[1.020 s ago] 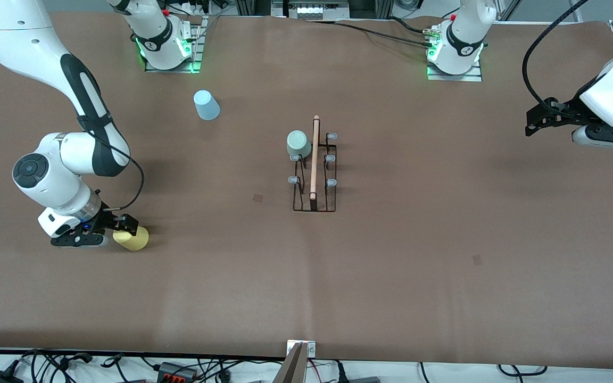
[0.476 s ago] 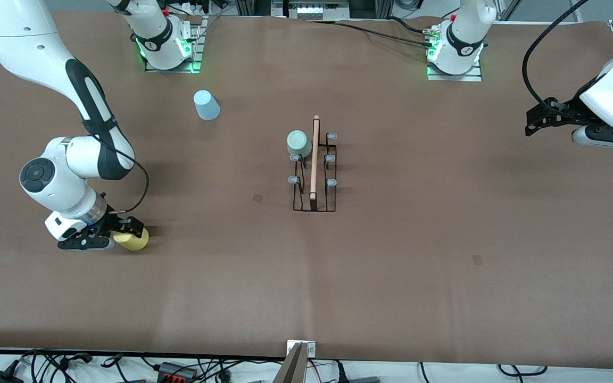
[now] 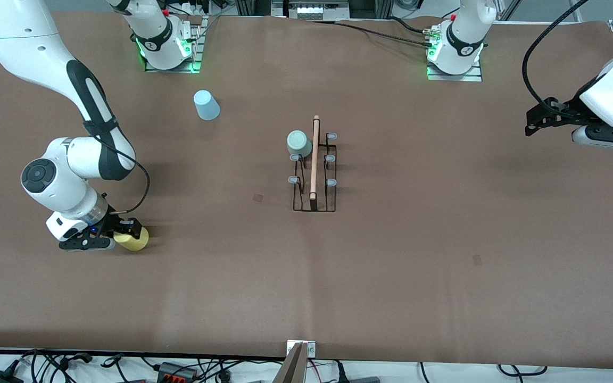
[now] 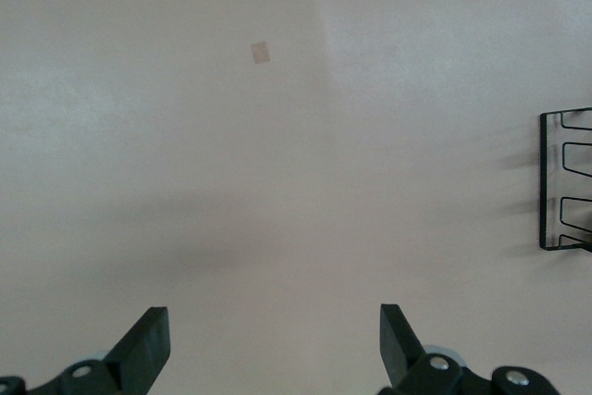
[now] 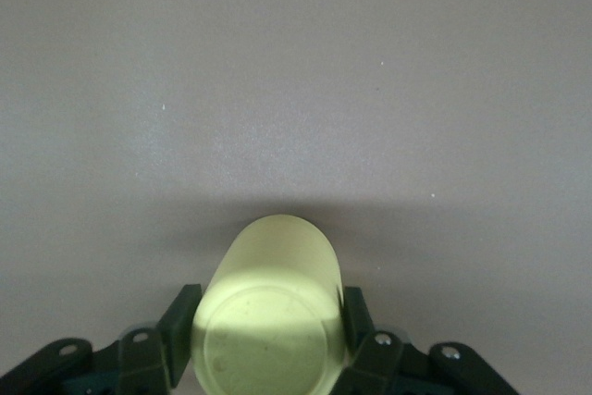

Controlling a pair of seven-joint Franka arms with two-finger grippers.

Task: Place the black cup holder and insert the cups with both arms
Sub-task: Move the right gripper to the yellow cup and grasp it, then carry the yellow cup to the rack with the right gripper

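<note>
Right tool (image 3: 125,230) has closed on yellow cup (image 3: 135,240).

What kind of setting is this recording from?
Most likely a robotics lab bench: two arms bolted to a brown-covered table, loose cables along its edge, and only a cup rack and plastic cups as props.

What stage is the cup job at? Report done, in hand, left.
Done: black cup holder stands mid-table with the pale green cup on a peg.
In hand: right gripper shut on the yellow cup.
Left: light blue cup on the table; left gripper waits open.
</note>
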